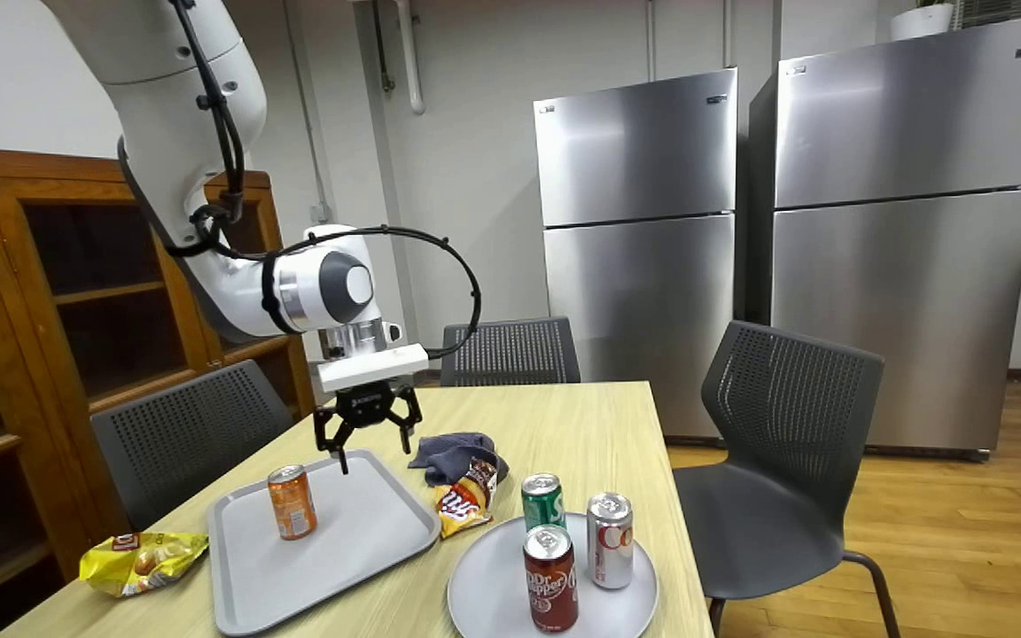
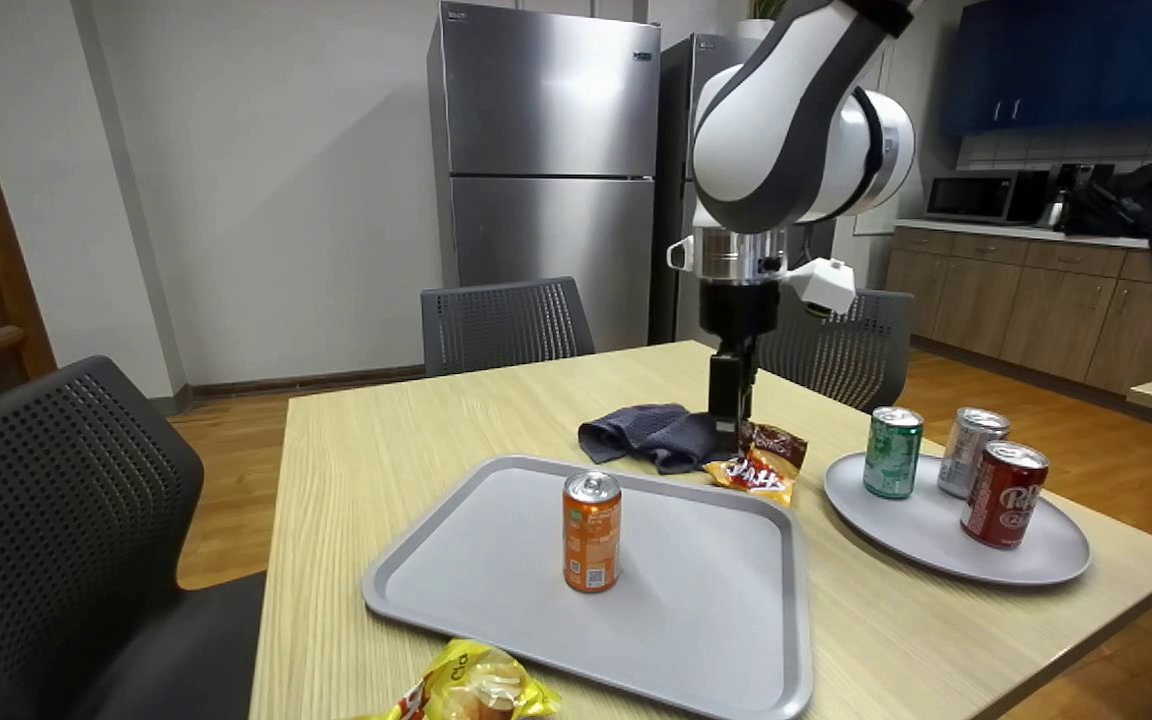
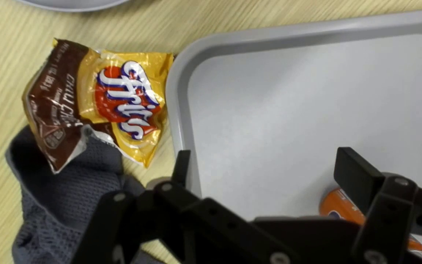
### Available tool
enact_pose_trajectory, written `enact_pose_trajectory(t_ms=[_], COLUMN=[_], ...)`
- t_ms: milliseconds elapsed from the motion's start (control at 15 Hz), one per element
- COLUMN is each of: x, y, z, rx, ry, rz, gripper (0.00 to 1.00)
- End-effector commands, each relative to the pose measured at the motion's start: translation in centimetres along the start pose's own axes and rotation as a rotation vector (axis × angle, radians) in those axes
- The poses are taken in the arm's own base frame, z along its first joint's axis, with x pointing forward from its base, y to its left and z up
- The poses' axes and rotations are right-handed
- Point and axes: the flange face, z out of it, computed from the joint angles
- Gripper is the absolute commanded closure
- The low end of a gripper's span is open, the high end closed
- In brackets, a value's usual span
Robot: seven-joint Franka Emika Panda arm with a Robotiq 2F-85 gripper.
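Fingers (image 3: 359,179): are standing spread wide and hovering above the tray (image 3: 306,110), whose grey surface is showing between them. In the wrist view, the nine o'clock finger is hanging over the rim, the three o'clock finger over the inside.
Fritos bag (image 3: 126,102): is lying at ten o'clock from the fingers in the wrist view, touching or nearly touching the tray's corner. Its seven o'clock corner is overlapping the dark cloth (image 3: 64,194).
Cloth folds: are lying crumpled at nine o'clock from the fingers there, outside the tray's rim.
Orange can (image 2: 592,535): is standing upright near the tray's middle in both exterior views; in the wrist view it is showing at four o'clock, partly hidden by a finger. Tray surface is stretching around it toward the rim.
Round plate (image 2: 921,532): is resting at three o'clock from the tray in both exterior views, a strip of counter (image 2: 436,430) running between their edges. In an exterior view it is carrying a green can (image 2: 893,455) at ten o'clock, a silver can (image 2: 961,455) at twelve and a dark red can (image 2: 1004,500) at four.
Yellow bag (image 1: 143,563): is lying at nine o'clock from the tray in an exterior view, just beside its rim.
Counter edge (image 1: 668,496): is running near the plate's three o'clock side in an exterior view; pale wood is stretching from the cloth toward twelve.
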Motion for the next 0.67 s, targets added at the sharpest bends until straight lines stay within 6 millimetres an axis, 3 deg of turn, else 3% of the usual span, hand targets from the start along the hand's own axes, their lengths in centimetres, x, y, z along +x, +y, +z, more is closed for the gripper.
enact_pose_trajectory(t_ms=[0,600], x=[-2.7,-7.1], y=[0.9,4.9], z=[-1.2,-1.0], rx=[-0.014,-0.022], ry=[0.006,-0.01], rz=[0.044,0.144], gripper=[0.0,0.0])
